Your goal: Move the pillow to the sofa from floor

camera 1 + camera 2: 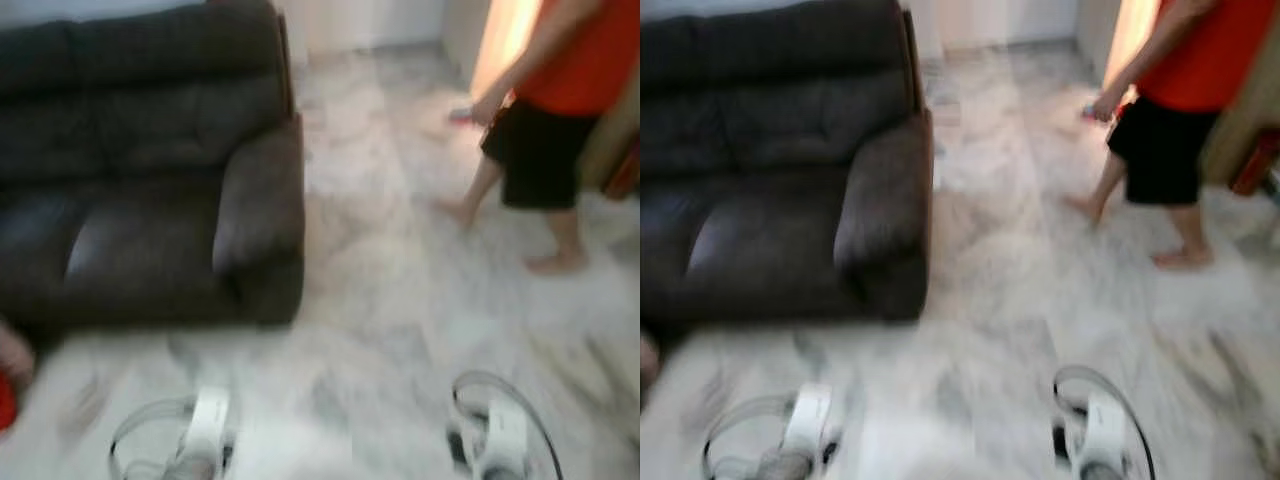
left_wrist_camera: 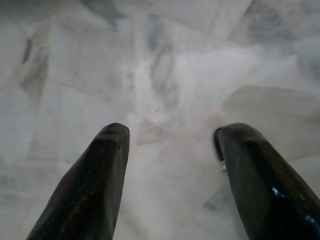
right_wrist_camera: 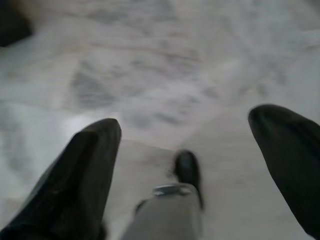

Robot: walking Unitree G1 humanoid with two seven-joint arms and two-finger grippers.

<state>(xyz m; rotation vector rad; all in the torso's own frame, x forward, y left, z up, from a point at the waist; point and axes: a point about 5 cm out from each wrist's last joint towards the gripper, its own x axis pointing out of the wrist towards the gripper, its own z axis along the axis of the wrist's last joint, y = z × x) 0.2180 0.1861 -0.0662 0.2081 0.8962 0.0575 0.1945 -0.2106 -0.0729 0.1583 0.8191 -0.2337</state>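
both grippers hanging low over pale marble floor [image 1: 400, 300], fingers spread apart and holding nothing: left gripper [image 2: 170, 175] with its two black fingers [image 2: 95, 185] set wide over grey-veined tile, right gripper [image 3: 185, 165] likewise parted, with a grey leg and dark foot [image 3: 187, 167] of the robot between and beneath the fingers. seen from the head as two silver wrists with cable loops at the bottom edge, left arm [image 1: 205, 425] and right arm [image 1: 495, 435]. pillow not clearly made out; only a blurred red and pinkish shape [image 1: 8, 385] on the floor at the far left edge, in front of the sofa, too smeared to identify. dark brown sofa [image 1: 140, 170] ahead and to the left, seat cushions bare, thick armrest [image 1: 262, 205] facing the open floor. beyond, at upper right, a person [image 1: 555, 110] in an orange top and black shorts, barefoot, standing on the marble well apart from the sofa. whole head view blurred.
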